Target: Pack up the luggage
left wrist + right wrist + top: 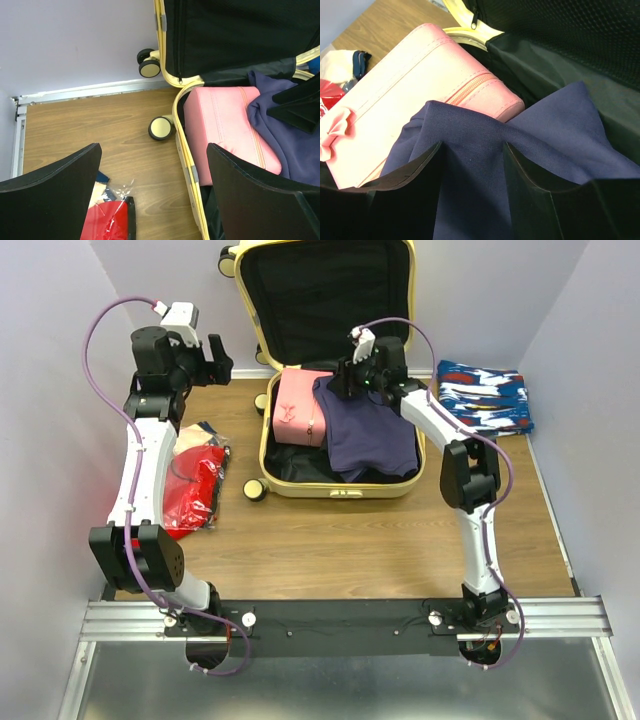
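Note:
The pale-yellow luggage (pixel 335 491) lies open at the back of the table, its black-lined lid standing against the wall. Inside lie a pink pouch (pixel 298 407) on the left and a navy garment (pixel 375 440) on the right. My right gripper (pixel 345 380) is over the case's back part, its fingers apart at the navy garment (pixel 555 135) beside the pouch (pixel 420 85). My left gripper (pixel 218 358) is open and empty, held above the table left of the case. Its view shows the case's rim (pixel 187 170) and the pouch (pixel 225 125).
A red garment in a clear bag (pixel 195 485) lies on the table at the left and also shows in the left wrist view (pixel 105 222). A blue, white and red patterned cloth (pixel 487 395) lies right of the case. Case wheels (pixel 161 128) stick out to the left.

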